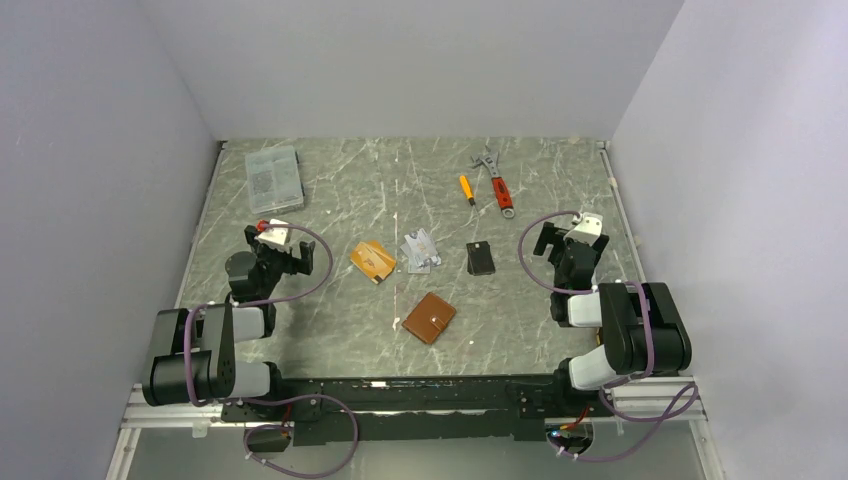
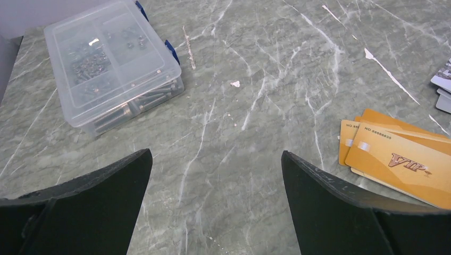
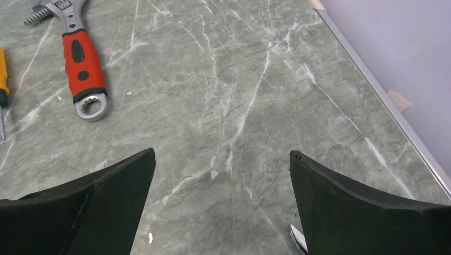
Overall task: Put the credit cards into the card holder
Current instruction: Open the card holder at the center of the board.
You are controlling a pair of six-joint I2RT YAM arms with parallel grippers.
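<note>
A stack of orange-gold credit cards point(image 1: 371, 260) lies mid-table; it also shows in the left wrist view point(image 2: 396, 156) at the right, marked VIP. Silver-grey printed cards point(image 1: 421, 250) lie just right of them, their edge showing in the left wrist view point(image 2: 442, 85). The tan-brown leather card holder point(image 1: 429, 317) lies closed nearer the front. My left gripper point(image 1: 276, 250) is open and empty, left of the orange cards. My right gripper point(image 1: 572, 236) is open and empty at the right side, far from the cards.
A clear plastic box of screws point(image 1: 273, 178) sits at the back left, also in the left wrist view point(image 2: 111, 64). A red-handled wrench point(image 1: 497, 183), a yellow screwdriver point(image 1: 466, 189) and a black flat object point(image 1: 481, 258) lie right of centre. The wrench shows in the right wrist view point(image 3: 82, 64).
</note>
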